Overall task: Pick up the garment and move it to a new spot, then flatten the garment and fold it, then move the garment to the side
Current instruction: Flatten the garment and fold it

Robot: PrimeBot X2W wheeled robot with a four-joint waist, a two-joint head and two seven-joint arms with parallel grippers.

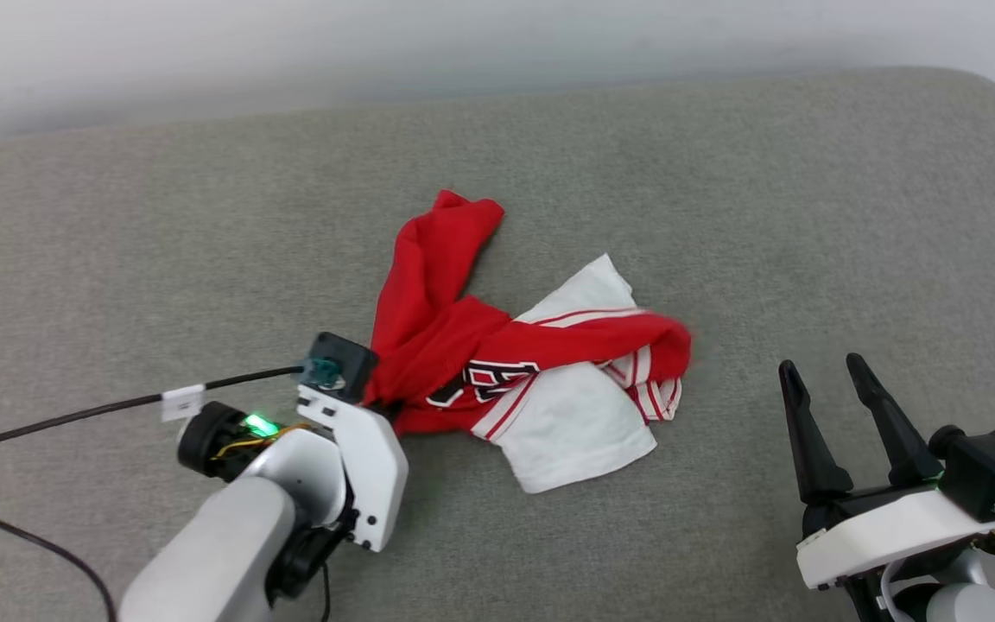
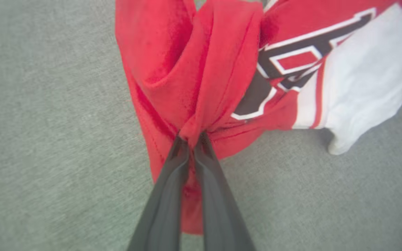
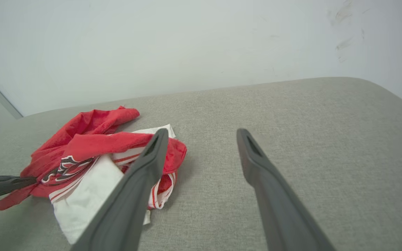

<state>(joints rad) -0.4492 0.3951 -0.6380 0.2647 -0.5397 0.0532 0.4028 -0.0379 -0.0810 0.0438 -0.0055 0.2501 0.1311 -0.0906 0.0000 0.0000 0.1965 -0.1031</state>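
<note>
The left gripper (image 2: 191,137) pinched a red fold of the crumpled garment (image 1: 515,363) at the middle of the grey cushion (image 1: 204,216), the right gripper (image 1: 821,363) spread idle near its right edge; a slow, high lift looked wisest.

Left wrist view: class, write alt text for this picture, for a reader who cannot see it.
The left gripper is shut on a bunched red fold of the shirt, which lies crumpled on a grey cloth surface. Black-and-white lettering and a white sleeve show at the right.
</note>
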